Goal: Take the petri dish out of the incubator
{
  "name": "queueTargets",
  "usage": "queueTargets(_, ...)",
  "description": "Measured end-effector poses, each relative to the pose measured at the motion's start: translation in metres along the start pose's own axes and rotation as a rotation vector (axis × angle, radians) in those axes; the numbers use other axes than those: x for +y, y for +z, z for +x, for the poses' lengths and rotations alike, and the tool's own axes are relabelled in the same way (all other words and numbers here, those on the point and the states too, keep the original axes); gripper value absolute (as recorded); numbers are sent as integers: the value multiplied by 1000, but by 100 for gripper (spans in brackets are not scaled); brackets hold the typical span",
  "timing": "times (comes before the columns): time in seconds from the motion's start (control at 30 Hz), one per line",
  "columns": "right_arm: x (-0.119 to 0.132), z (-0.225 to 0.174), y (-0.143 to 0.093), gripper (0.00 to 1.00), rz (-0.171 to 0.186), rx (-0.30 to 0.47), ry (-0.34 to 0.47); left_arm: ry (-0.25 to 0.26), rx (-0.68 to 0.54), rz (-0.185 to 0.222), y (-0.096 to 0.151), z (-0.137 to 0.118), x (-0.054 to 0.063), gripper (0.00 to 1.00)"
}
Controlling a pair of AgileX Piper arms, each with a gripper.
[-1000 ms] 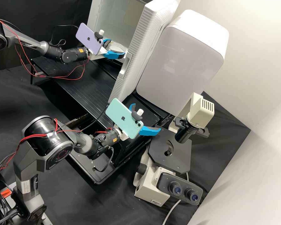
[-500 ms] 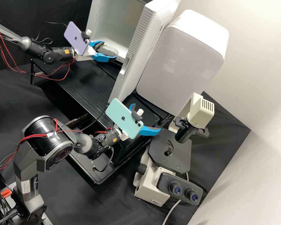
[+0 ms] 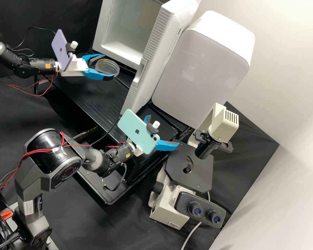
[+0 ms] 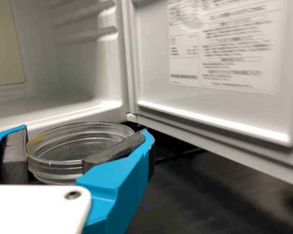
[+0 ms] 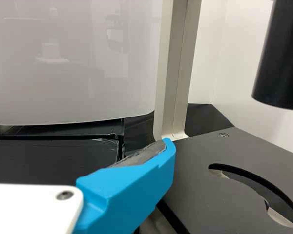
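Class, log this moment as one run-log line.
left pincer: shut on petri dish | petri dish: outside incubator, above bench | right pincer: by microscope stage

A white label (image 4: 219, 44) full of small print is stuck on the inside of the incubator door (image 4: 210, 105). The print is too blurred, so no word can be read.
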Motion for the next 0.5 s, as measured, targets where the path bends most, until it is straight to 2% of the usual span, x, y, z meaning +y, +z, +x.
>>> queueTargets(0.37,0,0,0,100,0,0,0,-37,-50,-38,7,-45,-27,0)
queueTargets(0.5,0,0,0,100,0,0,0,-45,-75,-71,10,-58,-36,0)
